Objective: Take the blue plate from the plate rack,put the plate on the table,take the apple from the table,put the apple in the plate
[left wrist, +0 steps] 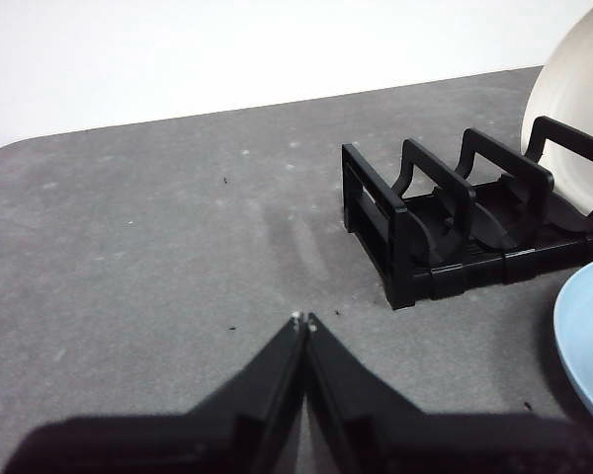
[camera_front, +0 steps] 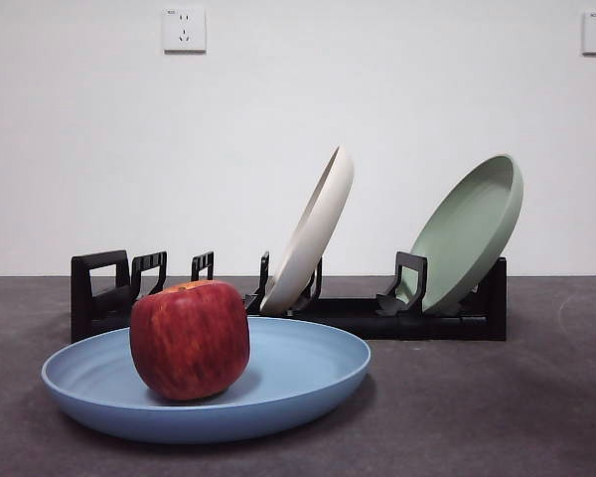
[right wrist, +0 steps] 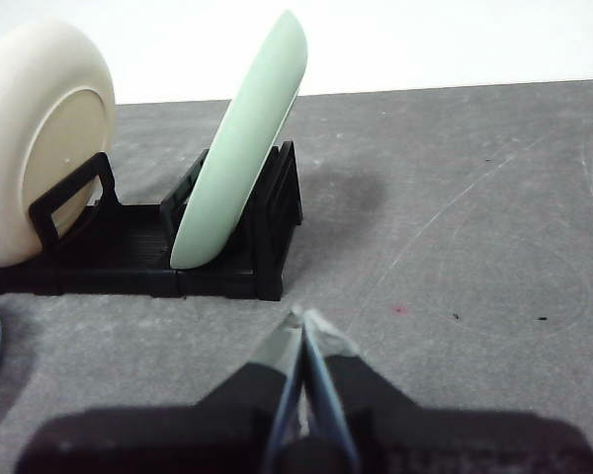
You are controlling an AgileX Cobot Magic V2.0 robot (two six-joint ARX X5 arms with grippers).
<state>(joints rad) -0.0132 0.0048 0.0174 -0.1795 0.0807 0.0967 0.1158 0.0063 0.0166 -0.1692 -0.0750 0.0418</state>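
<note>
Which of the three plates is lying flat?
The blue plate, flat on the table holding the apple. The cream plate and green plate lean in the rack.

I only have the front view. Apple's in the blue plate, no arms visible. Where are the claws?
Observer: The left claw is shut and empty, over bare table off the squared end of the plate rack.
Operator: And the right?
Observer: The right claw is shut too, holding nothing, off the rack's other end near the sage-green plate.
Operator: Either touching the blue plate?
Observer: No. The blue plate only shows at the edge of each wrist view, apart from both.
</note>
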